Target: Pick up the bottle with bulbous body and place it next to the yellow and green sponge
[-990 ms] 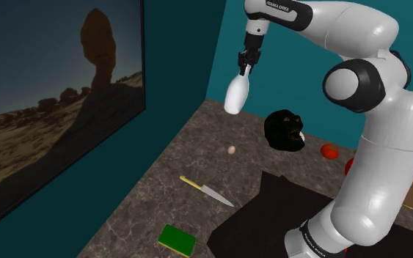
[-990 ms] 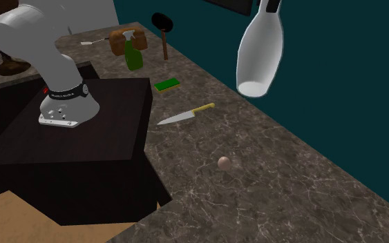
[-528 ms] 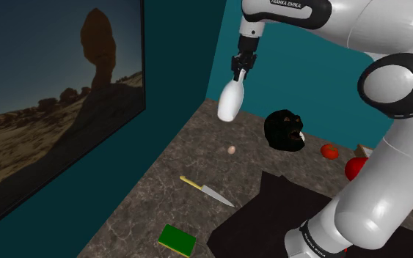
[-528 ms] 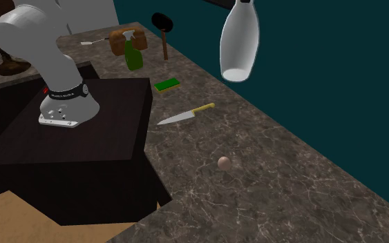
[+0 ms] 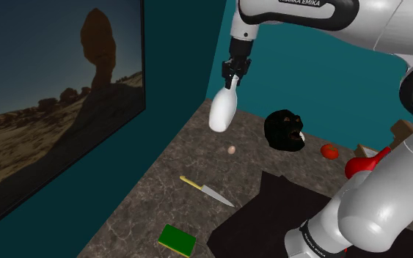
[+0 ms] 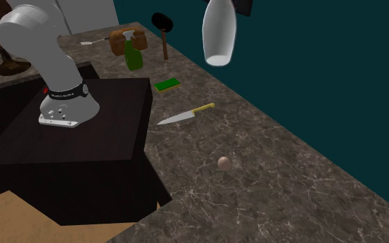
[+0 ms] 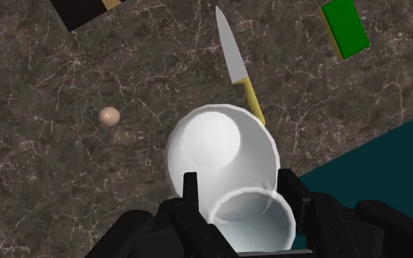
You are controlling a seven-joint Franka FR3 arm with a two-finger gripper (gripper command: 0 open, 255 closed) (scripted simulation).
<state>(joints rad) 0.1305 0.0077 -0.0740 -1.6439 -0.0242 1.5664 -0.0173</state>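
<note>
Claw [image 5: 232, 73] clamped on the white bottle [image 5: 221, 111] neck; bottle hangs base-down under it, well above the stone counter [image 5: 161, 176]. Knife [image 5: 206, 192] nearer the claw, green-yellow sponge [image 5: 177, 240] farther out.

a dark marbled countertop [image 5: 161, 176] is carrying a yellow-handled knife [image 5: 207, 192], a green sponge [image 5: 177, 240] and a small tan ball [image 5: 231, 149], all lying well apart.

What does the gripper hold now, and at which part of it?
The gripper holds the white bottle by its narrow neck end; the bulbous body hangs below, clear of the countertop.
</note>
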